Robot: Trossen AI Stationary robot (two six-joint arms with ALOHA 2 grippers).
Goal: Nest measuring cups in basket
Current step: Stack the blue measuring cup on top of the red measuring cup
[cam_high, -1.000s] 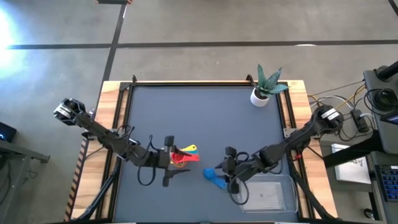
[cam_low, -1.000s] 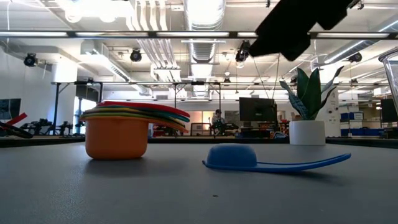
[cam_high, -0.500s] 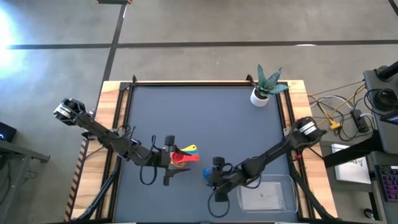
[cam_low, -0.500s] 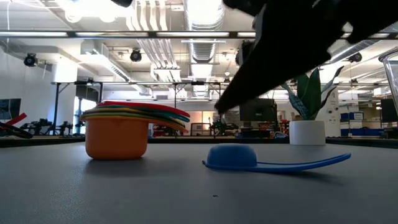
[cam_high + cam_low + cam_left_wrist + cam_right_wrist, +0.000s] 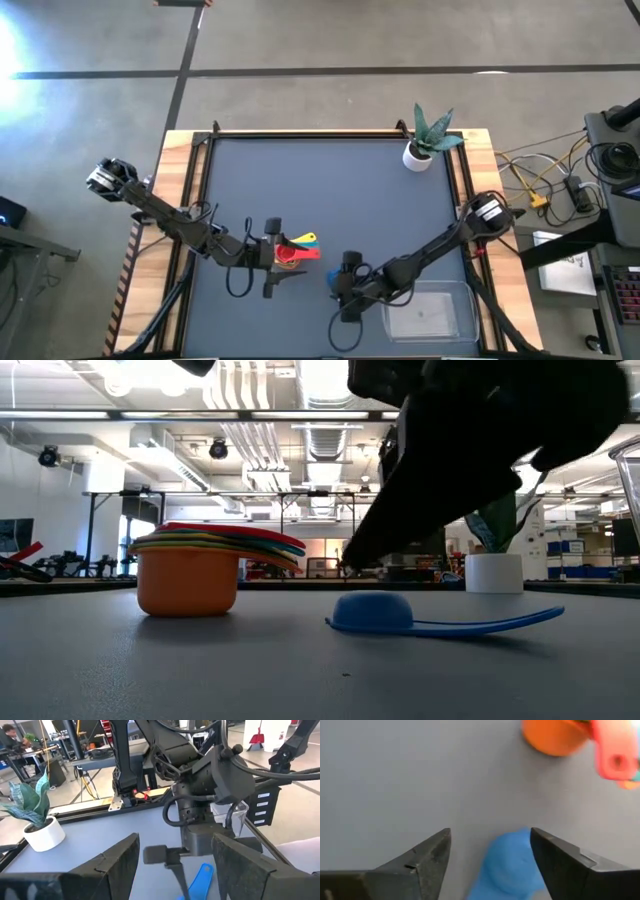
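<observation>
A stack of nested measuring cups (image 5: pixel 190 575), orange at the bottom with red, yellow and green handles fanning out (image 5: pixel 297 248), stands on its base left of the table's middle. My left gripper (image 5: pixel 270 258) hovers open high above the stack, nothing between its fingers (image 5: pixel 175 838). A blue measuring cup (image 5: pixel 375 612) lies mouth down on the mat, its handle (image 5: pixel 500 623) pointing away from the stack. My right gripper (image 5: pixel 490 832) hangs open, slanting down just above the blue cup (image 5: pixel 512 867), clear of it. The clear basket (image 5: pixel 425 310) sits at the near right.
A white pot with a green plant (image 5: pixel 420 150) stands at the far right corner. Wooden rails (image 5: pixel 180 200) frame the dark mat. The right arm (image 5: pixel 440 245) stretches across the basket's far side. Open mat lies toward the far edge.
My right gripper has come down and toward the table's left edge, from beside the basket to just over the blue cup, tipping its fingers further down. The blue cup and the stack have stayed where they were.
</observation>
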